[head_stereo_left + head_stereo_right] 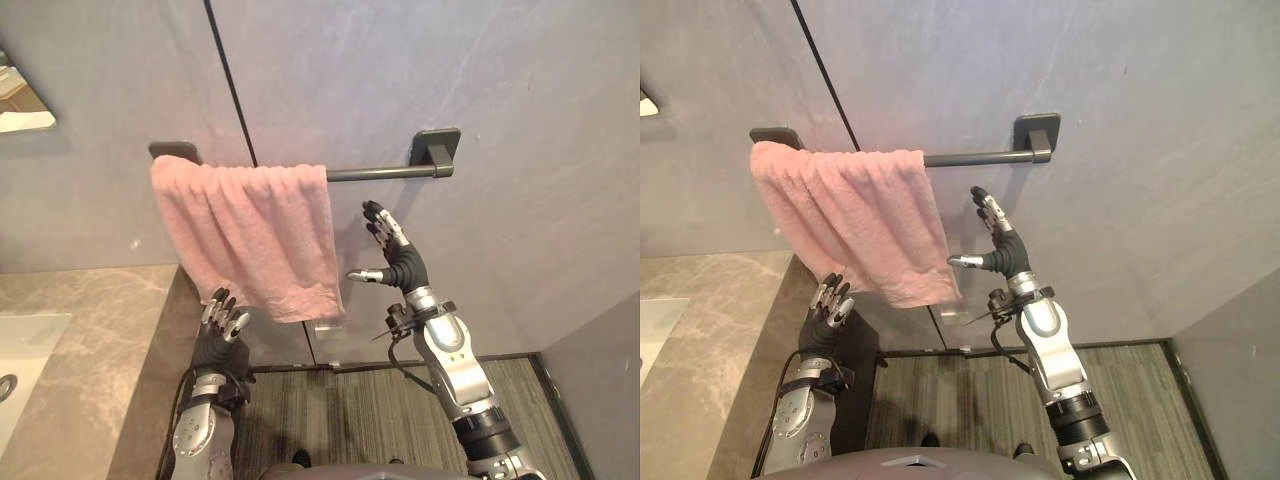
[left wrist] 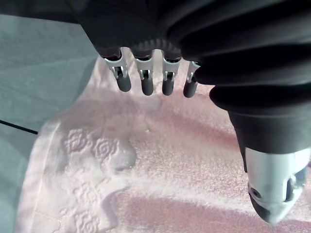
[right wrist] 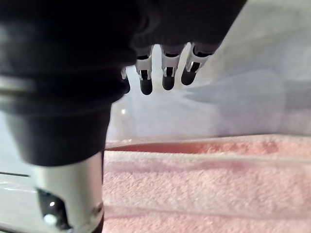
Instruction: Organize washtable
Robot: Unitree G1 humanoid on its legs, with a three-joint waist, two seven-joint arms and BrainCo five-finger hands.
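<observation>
The pink towel [image 1: 245, 235] looks soft, light and limp; I would pinch its side edge. My right hand [image 1: 400, 262], beside it, and left hand [image 1: 222, 328], below, are open.

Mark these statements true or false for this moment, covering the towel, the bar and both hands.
1. The pink towel hangs over the dark bar. True.
2. The towel covers the bar's whole length. False: the bar's right part is bare.
3. The right hand is shut on the towel. False: it is open, raised beside the towel's right edge.
4. The left hand is open, low by the towel's bottom edge. True.
</observation>
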